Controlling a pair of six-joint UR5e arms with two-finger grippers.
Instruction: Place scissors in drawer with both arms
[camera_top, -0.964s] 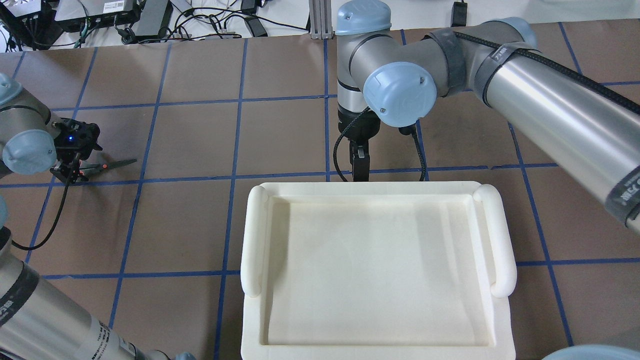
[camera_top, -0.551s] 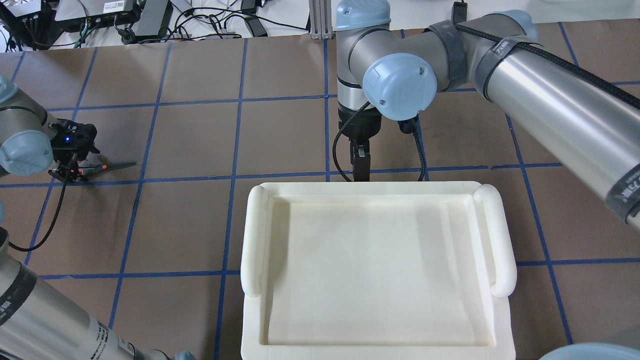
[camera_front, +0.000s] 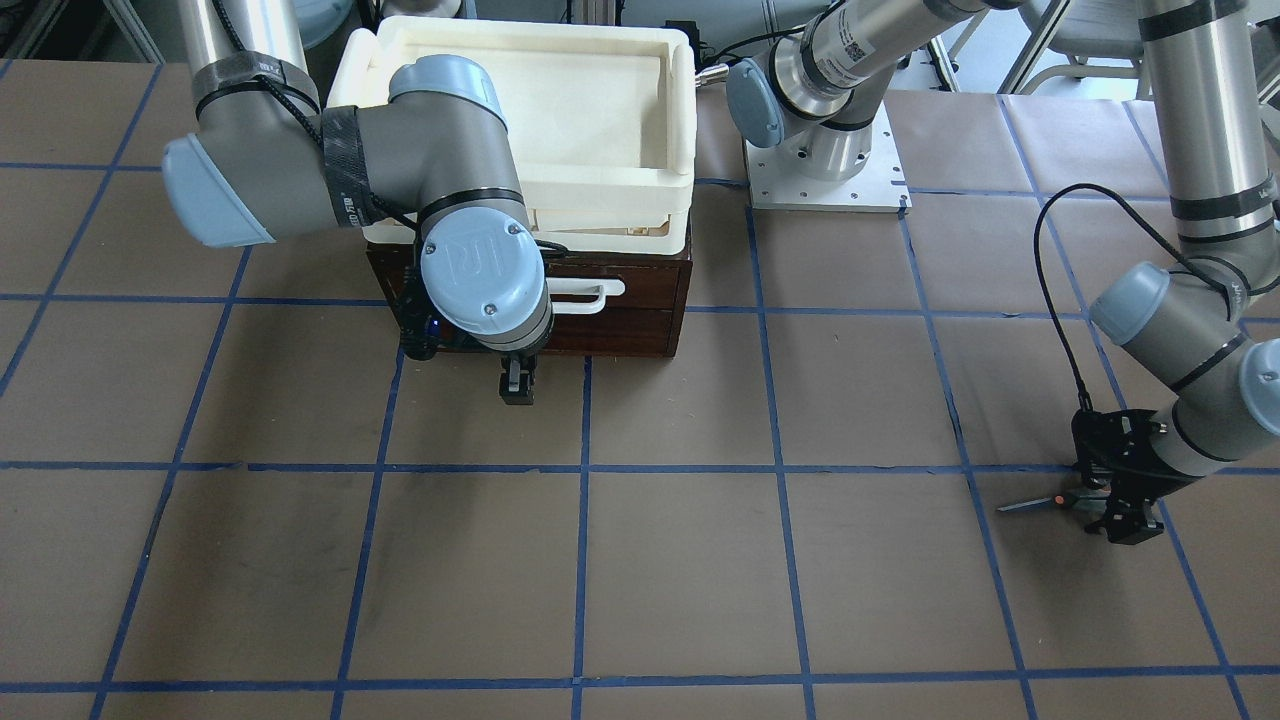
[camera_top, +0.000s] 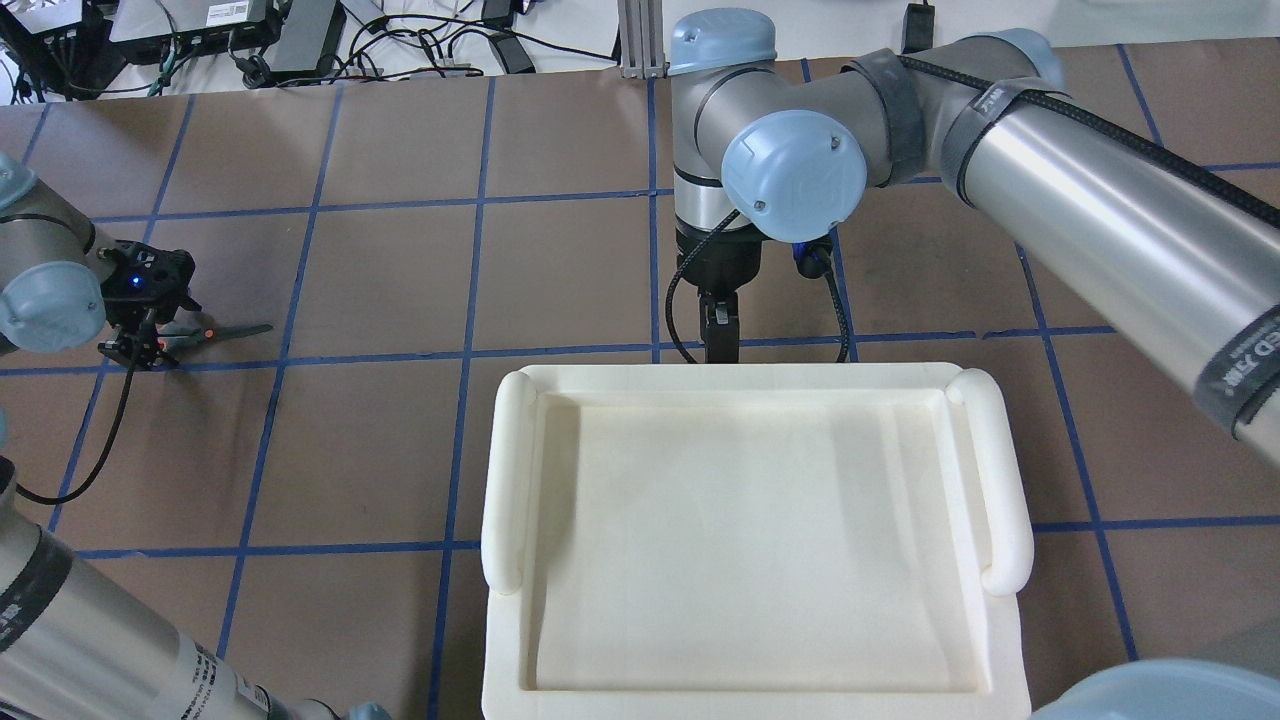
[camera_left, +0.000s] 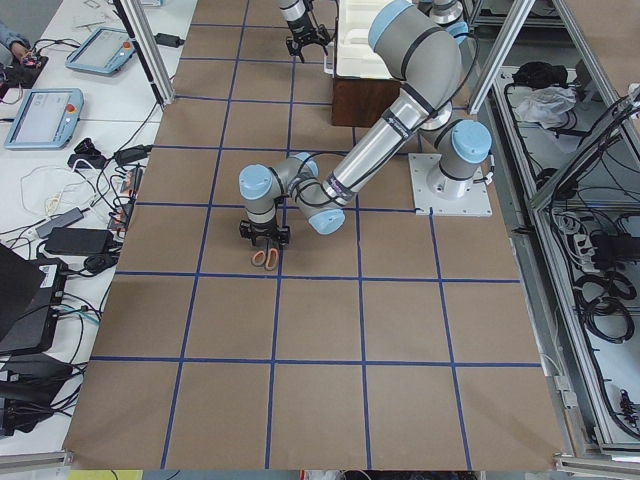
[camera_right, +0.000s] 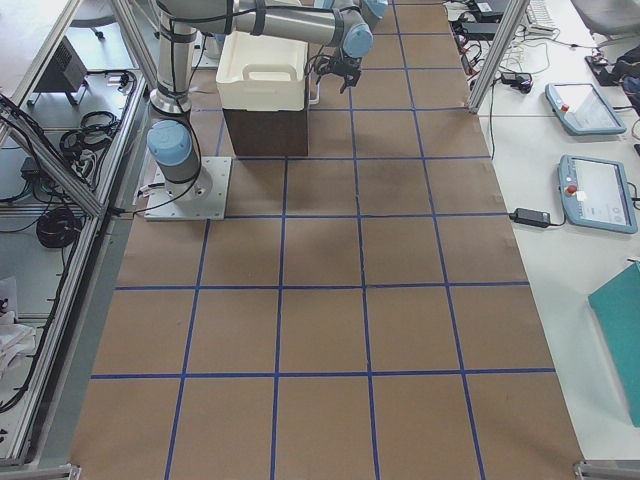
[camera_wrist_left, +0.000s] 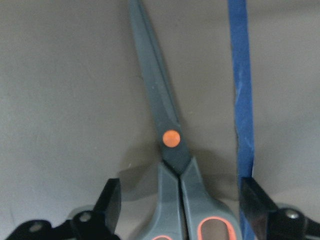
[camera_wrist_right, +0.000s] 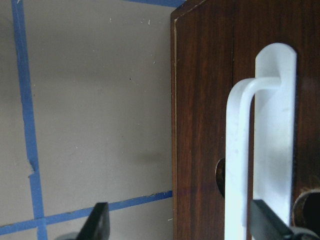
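Find the scissors (camera_top: 218, 330) flat on the table (camera_top: 400, 280) at the robot's far left. The blades are together, and the scissors lie well apart from the drawer (camera_front: 625, 325). The left gripper (camera_wrist_left: 182, 200) sits low over the handles. Its fingers (camera_wrist_left: 112, 200) are spread to either side and pinch nothing. The right gripper (camera_wrist_right: 182, 220) faces the dark drawer front, which looks closed. Its fingers (camera_wrist_right: 99, 222) are spread, and one is just beside the white handle (camera_wrist_right: 260, 140).
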